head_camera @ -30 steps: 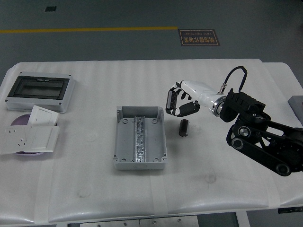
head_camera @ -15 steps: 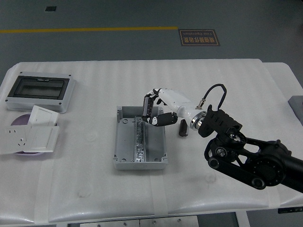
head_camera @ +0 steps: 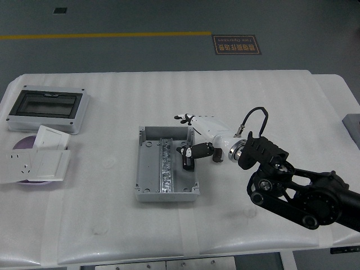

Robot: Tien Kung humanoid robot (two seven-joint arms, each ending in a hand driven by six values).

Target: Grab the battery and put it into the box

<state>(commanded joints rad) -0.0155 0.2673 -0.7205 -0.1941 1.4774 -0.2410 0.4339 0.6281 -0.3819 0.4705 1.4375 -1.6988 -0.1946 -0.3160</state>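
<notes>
From my seat at the controls I take the grey junction box (head_camera: 166,163) in the middle of the white table (head_camera: 112,225) as my reference. It lies open with its mouth up, and a metal rail (head_camera: 166,163) runs down its floor from the far wall to the near wall.

The right arm (head_camera: 298,194) comes in from the box's right and near side, its black links sitting low over the table. The right hand (head_camera: 197,140) reaches across the box's right wall, white palm shell over the far right corner, fingers (head_camera: 187,153) spread open and only the thumb over the right half of the box. Nothing sits between those fingers now; they stand apart with nothing in them.

One battery (head_camera: 216,154), a small dark cylinder, stands on the table just outside the box's right wall, tucked under the wrist and partly hidden by it. Another is inside the box, in its right half, under the thumb.

Well to the left of the box, at the table's left edge, sits a grey enclosure with a dark window lid (head_camera: 46,108). Nearer than that lies a white wall socket plate (head_camera: 35,163) with a second white panel (head_camera: 49,138) leaning on it, both over a purple disc (head_camera: 22,144).
</notes>
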